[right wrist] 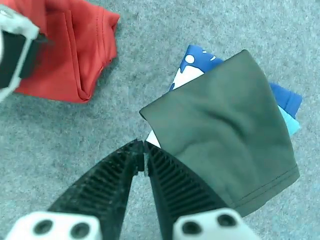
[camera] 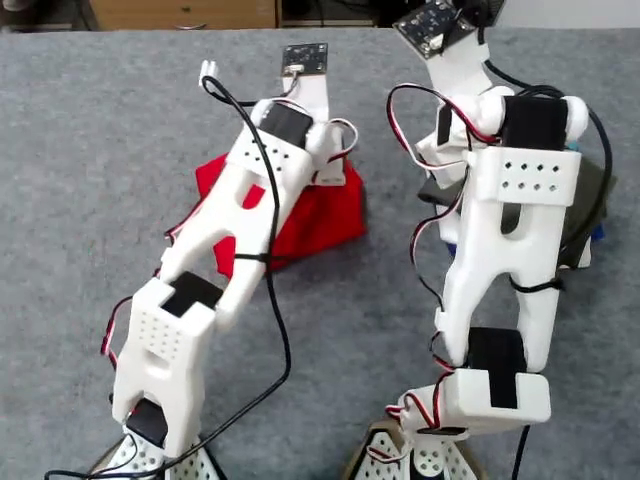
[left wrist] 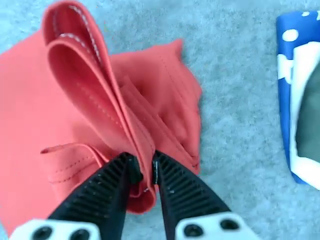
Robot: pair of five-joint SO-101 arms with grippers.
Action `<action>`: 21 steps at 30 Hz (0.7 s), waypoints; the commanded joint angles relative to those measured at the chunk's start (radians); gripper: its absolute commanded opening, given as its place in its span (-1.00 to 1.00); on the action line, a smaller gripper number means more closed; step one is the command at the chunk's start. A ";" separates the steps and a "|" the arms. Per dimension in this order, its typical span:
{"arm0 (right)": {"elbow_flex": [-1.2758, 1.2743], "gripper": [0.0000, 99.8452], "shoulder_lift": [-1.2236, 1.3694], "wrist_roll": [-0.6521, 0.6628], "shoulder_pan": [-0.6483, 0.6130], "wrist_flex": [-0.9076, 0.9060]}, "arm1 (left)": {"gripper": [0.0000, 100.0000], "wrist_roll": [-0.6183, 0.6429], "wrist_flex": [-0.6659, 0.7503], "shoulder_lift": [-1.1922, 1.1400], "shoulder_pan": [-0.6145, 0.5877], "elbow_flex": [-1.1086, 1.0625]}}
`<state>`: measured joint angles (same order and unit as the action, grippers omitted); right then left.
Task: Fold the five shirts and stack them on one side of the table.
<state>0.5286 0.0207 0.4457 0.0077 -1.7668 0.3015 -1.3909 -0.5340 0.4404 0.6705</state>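
Observation:
A red shirt (left wrist: 75, 100) lies crumpled on the grey table, left of centre in the high view (camera: 320, 215). My left gripper (left wrist: 145, 170) is shut on a raised fold of it, and the pinched cloth stands up in a ridge. To the right sits a stack of folded shirts with a dark green shirt (right wrist: 225, 135) on top and a blue dotted shirt (right wrist: 192, 57) under it. My right gripper (right wrist: 145, 150) is shut with nothing in it, just off the near corner of the green shirt. The right arm (camera: 510, 230) hides most of the stack from above.
Grey carpet-like cloth covers the table (camera: 90, 150), with free room at the left and along the front between the arm bases. A strip of bare table (right wrist: 135, 85) separates the red shirt from the stack. Cables (camera: 275, 300) hang off the left arm.

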 commanded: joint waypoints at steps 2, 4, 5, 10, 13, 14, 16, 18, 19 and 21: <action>0.002 -1.00 -0.048 -0.011 0.013 0.014 | -0.96 0.048 0.037 -0.036 0.011 0.064; 0.002 -1.00 -0.048 -0.011 0.013 0.014 | -0.96 0.063 0.032 -0.059 0.008 0.095; 0.002 -1.00 -0.048 -0.011 0.013 0.014 | -0.96 0.072 0.028 -0.064 0.008 0.112; 0.002 -1.00 -0.048 -0.012 0.013 0.021 | -0.75 0.104 -0.066 -0.067 0.011 0.215; 0.002 -1.00 -0.045 -0.012 0.013 0.021 | -0.47 0.149 -0.178 -0.067 0.002 0.295; 0.002 -1.00 -0.042 -0.012 0.013 0.021 | -0.42 0.152 -0.218 -0.067 -0.005 0.325; -0.013 -1.00 -0.039 -0.012 0.013 0.035 | -0.42 0.152 -0.288 -0.067 -0.020 0.404; -0.031 -1.00 -0.041 -0.012 0.012 0.055 | -0.44 0.152 -0.347 -0.067 -0.043 0.486; -0.044 -1.00 -0.041 -0.014 0.007 0.064 | -0.46 0.152 -0.367 -0.067 -0.069 0.522; -0.065 -1.00 -0.039 -0.014 -0.010 0.080 | -0.55 0.152 -0.370 -0.065 -0.141 0.571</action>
<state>0.4795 0.0192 0.4411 0.0061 -1.7223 0.4457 -1.7331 -0.6153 0.3913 1.1324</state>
